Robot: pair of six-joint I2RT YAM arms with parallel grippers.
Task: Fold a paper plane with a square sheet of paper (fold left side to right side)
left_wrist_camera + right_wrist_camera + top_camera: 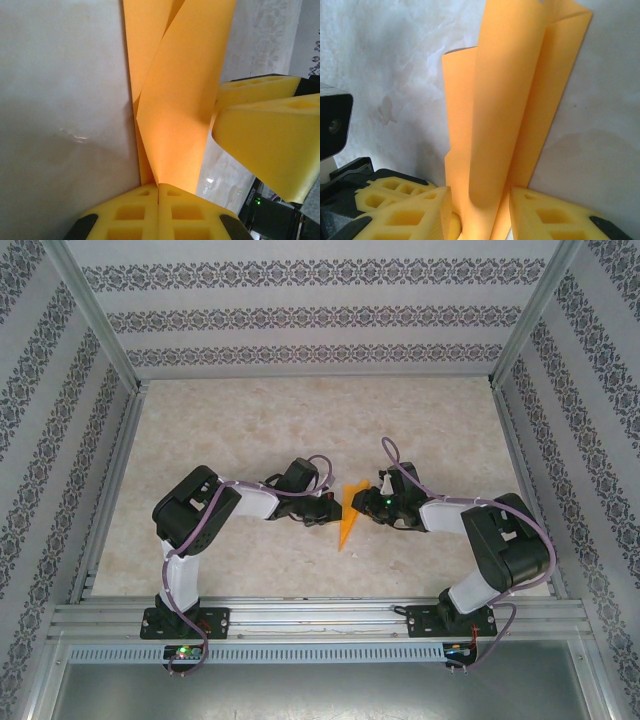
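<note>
The square sheet of paper (347, 517) is bright orange, creased into a narrow upright shape between my two grippers at mid-table. In the left wrist view the paper (175, 100) rises from my left gripper (159, 186), whose yellow jaws are pressed together on its lower edge. In the right wrist view the folded paper (505, 100) stands in the wide gap of my right gripper (480, 197), which is open with its fingers (420, 212) either side of the layers. The left gripper (327, 510) and right gripper (368, 505) face each other, almost touching.
The pale marbled tabletop (300, 430) spreads around the arms. Patterned walls (300, 315) and an aluminium frame (310, 615) enclose it. The right gripper's yellow fingers (270, 130) sit close beside the paper in the left wrist view.
</note>
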